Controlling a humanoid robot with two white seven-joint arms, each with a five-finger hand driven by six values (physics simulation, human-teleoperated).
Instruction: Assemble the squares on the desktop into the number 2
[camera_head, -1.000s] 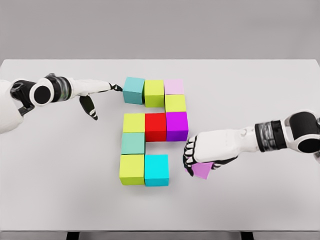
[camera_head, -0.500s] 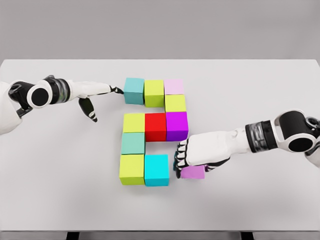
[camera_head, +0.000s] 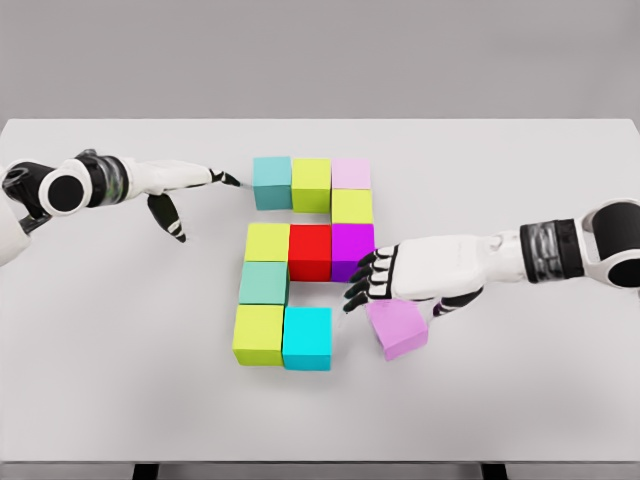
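One lilac cube (camera_head: 398, 329) lies just below right hand (camera_head: 385, 282), apparently released.

A broad, pale grey rectangular tabletop (camera_head: 520, 400) filled most of the view under soft even light, with a plain, featureless grey wall (camera_head: 320, 55) rising behind its far edge.
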